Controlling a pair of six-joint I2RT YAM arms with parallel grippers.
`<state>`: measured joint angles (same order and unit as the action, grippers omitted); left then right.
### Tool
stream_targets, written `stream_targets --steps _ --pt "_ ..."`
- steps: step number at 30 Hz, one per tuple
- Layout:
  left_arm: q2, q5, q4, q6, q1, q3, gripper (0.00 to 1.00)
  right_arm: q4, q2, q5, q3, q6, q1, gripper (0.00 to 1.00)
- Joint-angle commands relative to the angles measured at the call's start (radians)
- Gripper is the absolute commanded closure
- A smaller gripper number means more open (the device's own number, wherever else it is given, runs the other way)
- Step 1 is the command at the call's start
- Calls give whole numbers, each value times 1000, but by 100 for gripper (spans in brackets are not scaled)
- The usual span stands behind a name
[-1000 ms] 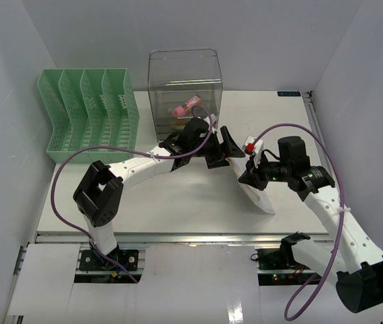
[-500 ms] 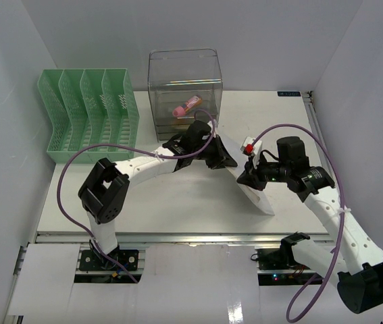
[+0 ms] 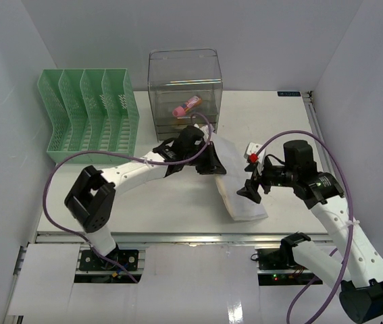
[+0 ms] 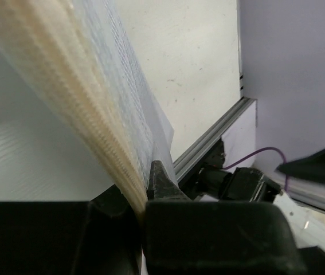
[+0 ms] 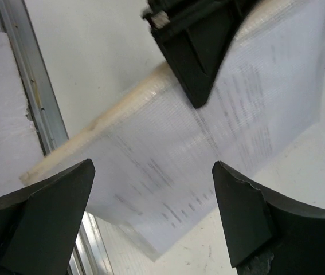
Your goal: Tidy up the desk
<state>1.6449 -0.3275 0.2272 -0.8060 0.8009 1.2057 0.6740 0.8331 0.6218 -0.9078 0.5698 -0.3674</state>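
A thick paper document in a clear sleeve (image 3: pixel 235 183) slants over the white desk (image 3: pixel 164 202), its lower end near the front rail. My left gripper (image 3: pixel 211 162) is shut on its upper edge; in the left wrist view the cream page edges (image 4: pixel 93 97) run down into the gripper (image 4: pixel 142 195). Just right of the document, my right gripper (image 3: pixel 250 187) stands open, touching nothing. In the right wrist view, the printed sheet (image 5: pixel 208 149) lies beyond the open right gripper (image 5: pixel 151 212), with the left gripper's fingers (image 5: pixel 196 46) clamped on it above.
A green file rack (image 3: pixel 90 115) stands at the back left. A clear box (image 3: pixel 184 84) holding a pink item (image 3: pixel 186 106) stands at the back centre. A small white fitting with a red part (image 3: pixel 250 150) is attached to the right gripper. The silver rail (image 5: pixel 30 97) runs along the front.
My left gripper shut on the document's upper edge. The right gripper let go and opened wide. The document shifted left and lower.
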Motion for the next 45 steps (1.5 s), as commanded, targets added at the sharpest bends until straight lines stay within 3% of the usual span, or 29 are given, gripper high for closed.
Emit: stream_targets --steps 1,8,11,15,19,23,26,31,34,38,45 --pt "-298 140 136 257 4 -41 100 -59 -50 -96 -36 3 26 10" --pt "-582 441 428 471 4 25 100 -113 -10 -30 -2 -5 81 10" --pt "-643 646 613 506 4 135 100 -127 16 24 0 1 117 10" --pt "-691 920 725 516 4 228 100 -151 46 120 15 -3 182 10" --pt "-722 1139 716 591 4 276 100 -185 62 229 55 -2 259 10" --pt "-751 1249 515 800 4 255 100 -209 72 359 100 8 330 10" --pt "-786 1237 231 1037 4 165 100 -212 72 424 130 28 357 10" --pt "-721 1156 109 1179 -4 156 100 -212 50 435 142 36 394 10" --pt "-671 1064 91 1171 -96 152 100 -211 36 436 146 38 402 10" --pt "-593 773 130 1086 -401 155 100 -211 23 454 152 34 405 10" --pt "-493 722 -24 1115 -492 89 100 -211 5 467 165 29 416 10"
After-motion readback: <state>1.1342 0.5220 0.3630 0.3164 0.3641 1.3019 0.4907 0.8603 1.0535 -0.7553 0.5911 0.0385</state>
